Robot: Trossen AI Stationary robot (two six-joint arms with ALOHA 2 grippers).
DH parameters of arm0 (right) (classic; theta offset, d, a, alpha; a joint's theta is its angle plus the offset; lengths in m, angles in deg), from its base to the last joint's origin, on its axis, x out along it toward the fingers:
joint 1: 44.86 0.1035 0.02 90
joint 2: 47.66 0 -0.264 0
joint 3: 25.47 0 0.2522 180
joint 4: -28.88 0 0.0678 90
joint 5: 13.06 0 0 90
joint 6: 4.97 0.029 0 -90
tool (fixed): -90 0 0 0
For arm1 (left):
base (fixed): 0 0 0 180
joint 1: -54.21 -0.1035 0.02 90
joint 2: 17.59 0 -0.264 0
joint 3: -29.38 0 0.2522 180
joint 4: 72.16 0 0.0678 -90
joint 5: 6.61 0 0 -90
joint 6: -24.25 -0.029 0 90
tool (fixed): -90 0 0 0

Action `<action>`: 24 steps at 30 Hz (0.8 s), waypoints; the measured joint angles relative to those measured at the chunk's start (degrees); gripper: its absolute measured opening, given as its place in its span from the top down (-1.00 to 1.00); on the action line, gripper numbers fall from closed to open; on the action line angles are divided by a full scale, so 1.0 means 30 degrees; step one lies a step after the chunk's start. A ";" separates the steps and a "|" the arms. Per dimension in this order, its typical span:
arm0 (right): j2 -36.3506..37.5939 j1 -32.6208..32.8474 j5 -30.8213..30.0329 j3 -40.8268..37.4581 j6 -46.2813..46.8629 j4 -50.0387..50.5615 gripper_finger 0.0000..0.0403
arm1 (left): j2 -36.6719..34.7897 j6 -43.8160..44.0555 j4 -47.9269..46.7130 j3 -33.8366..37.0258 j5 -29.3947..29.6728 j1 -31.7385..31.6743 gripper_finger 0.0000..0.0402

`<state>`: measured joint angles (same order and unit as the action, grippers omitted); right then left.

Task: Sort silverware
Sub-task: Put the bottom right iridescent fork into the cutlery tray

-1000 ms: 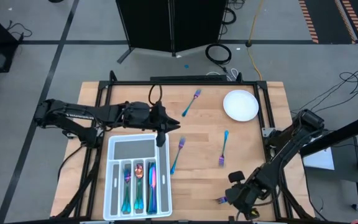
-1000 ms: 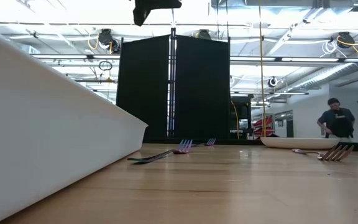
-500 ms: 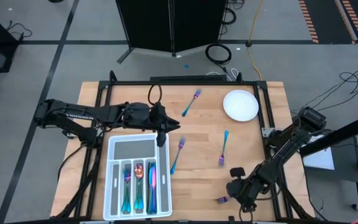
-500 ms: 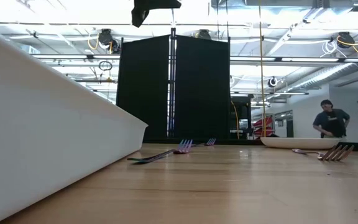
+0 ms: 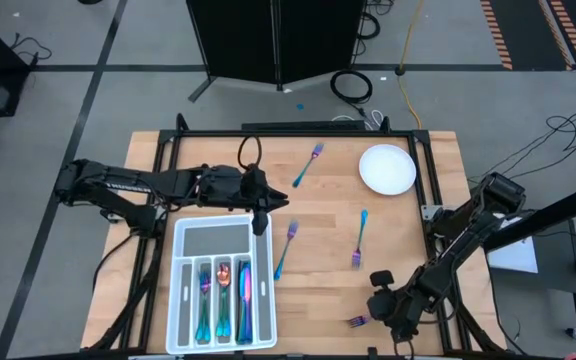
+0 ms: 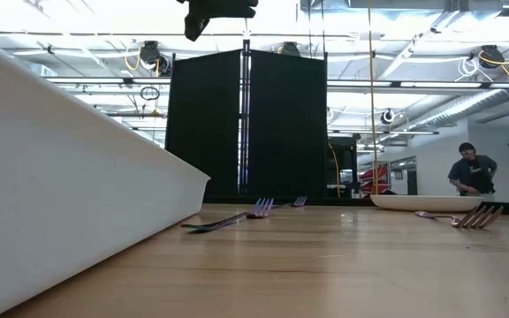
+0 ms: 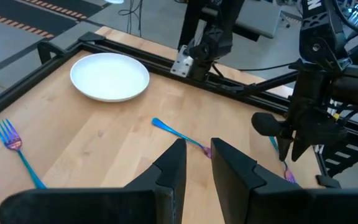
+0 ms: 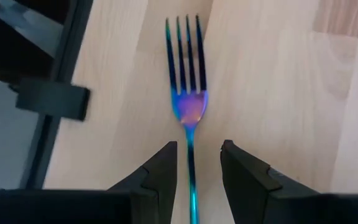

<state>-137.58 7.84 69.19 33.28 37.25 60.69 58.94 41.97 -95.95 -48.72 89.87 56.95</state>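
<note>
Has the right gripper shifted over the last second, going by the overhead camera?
Yes, slightly. In the high view the right gripper has drifted up the picture, toward the white plate, with its fingers straddling the fork near the table's front edge.

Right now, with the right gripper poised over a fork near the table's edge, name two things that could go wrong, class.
1. The right gripper straddles the handle of the fork with open fingers; the handle is slim and lies flat, so the fingers may slip or close on nothing.
2. That fork lies close to the table's edge, so a nudge might push it off.
</note>
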 joint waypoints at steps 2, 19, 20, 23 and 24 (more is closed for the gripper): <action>-0.0257 0.0116 -0.0241 0.0004 -0.0164 0.0000 0.46 | 0.0000 -0.0007 0.0000 0.0000 0.0049 -0.0007 0.63; -0.2408 0.1242 -0.1299 0.0069 0.0259 -0.0980 0.56 | 0.0000 -0.0175 -0.1041 0.0007 0.0167 -0.0036 0.63; -0.2411 0.1242 -0.1398 0.0069 0.0407 -0.0950 0.60 | 0.0000 -0.0175 -0.1031 0.0007 0.0167 -0.0036 0.63; -0.2422 0.1233 -0.1527 0.0062 0.0977 -0.0930 0.78 | 0.0000 -0.0163 -0.1014 0.0007 0.0167 -0.0036 0.63; -0.2388 0.1220 -0.1504 0.0061 0.1286 -0.0987 0.86 | 0.0000 -0.0139 -0.0996 0.0007 0.0167 -0.0036 0.63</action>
<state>-144.75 11.50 64.67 33.46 41.11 57.73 58.94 41.55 -98.94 -48.70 90.37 56.84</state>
